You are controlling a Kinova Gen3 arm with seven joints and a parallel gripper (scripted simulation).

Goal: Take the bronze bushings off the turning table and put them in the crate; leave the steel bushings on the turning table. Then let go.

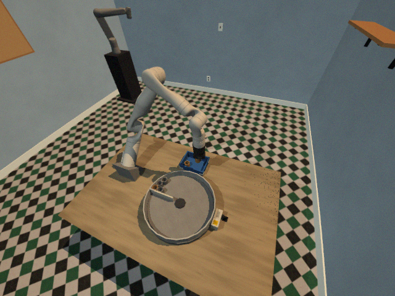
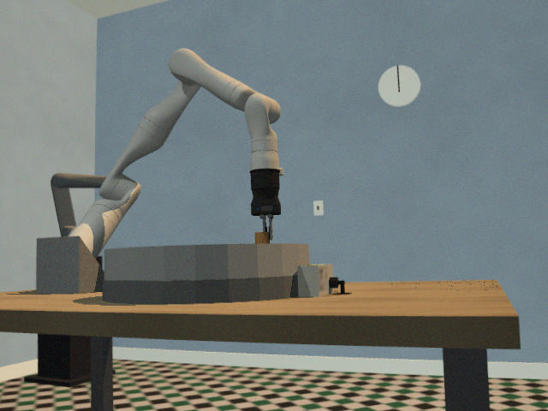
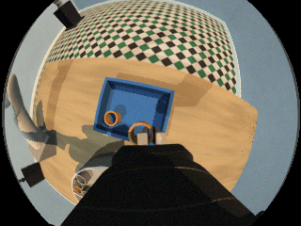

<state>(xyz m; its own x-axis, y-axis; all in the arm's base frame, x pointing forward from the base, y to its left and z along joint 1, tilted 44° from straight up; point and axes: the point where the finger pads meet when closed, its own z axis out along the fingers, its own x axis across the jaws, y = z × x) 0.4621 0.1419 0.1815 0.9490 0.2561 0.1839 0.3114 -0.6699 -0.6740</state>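
Gripper (image 2: 266, 234): clenched on a bronze bushing (image 2: 262, 237), fingers pinching one wall of the ring, axis vert. Wall pinch suits a hollow part; it keeps the bore upright for a flat set-down. In the wrist view the held ring sits over the near edge of the blue crate (image 3: 162, 96), which is the drop pos. Whether it touches the crate floor: cannot tell.

Crate content: one other bronze bushing (image 1: 187, 163) lies in the left part, apart from the held one. Release should not strike it, as judged.

Turning table (image 1: 208, 187): just beside the crate, on the arm's near side. Remaining bushings (image 1: 159, 184) cluster at the rim, against a straight bar (image 1: 161, 194) running from the hub; at least one looks bronze, others steel.

Obstructions: table rim wall stands between the cluster and crate, so each transfer needs lift clearance. Control box (image 1: 216, 220) sits at the far rim, well apart. Crate walls bound the descent.
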